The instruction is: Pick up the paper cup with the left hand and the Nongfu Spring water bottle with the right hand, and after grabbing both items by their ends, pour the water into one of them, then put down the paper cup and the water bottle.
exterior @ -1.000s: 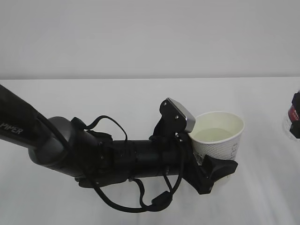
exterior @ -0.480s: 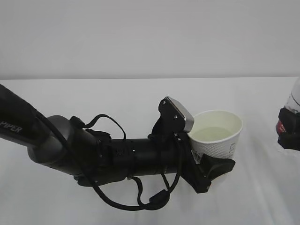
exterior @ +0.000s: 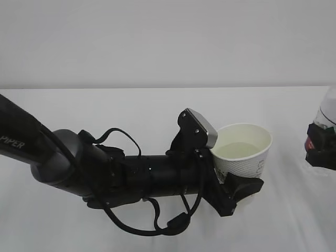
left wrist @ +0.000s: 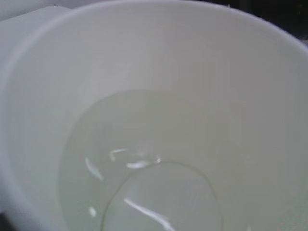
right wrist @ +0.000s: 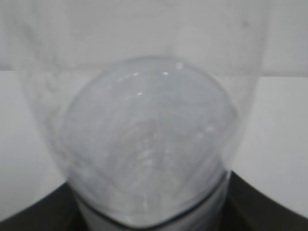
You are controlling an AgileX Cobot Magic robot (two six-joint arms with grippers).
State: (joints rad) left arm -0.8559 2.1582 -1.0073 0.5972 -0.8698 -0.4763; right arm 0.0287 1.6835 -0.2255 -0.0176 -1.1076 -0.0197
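The white paper cup (exterior: 245, 149) stands upright at centre right, with clear water (exterior: 239, 150) pooled in its cream inside. My left gripper (exterior: 242, 170) is shut around its lower part, one black finger (exterior: 245, 189) across the front; the far finger is hidden. The left wrist view looks straight down into the paper cup (left wrist: 43, 96) at the water (left wrist: 144, 159). At the right edge, my right gripper (exterior: 321, 149) is shut on the Nongfu Spring water bottle (exterior: 328, 107), whose red label just shows. The clear bottle (right wrist: 149, 144) fills the right wrist view.
The white table (exterior: 131, 110) runs back to a plain white wall. The thick black left arm (exterior: 79, 168) with its looping cables lies across the lower left of the table. No other objects show.
My right gripper has brought the bottle leftwards in from the right edge, so more of it shows. The left arm and the cup have barely shifted.
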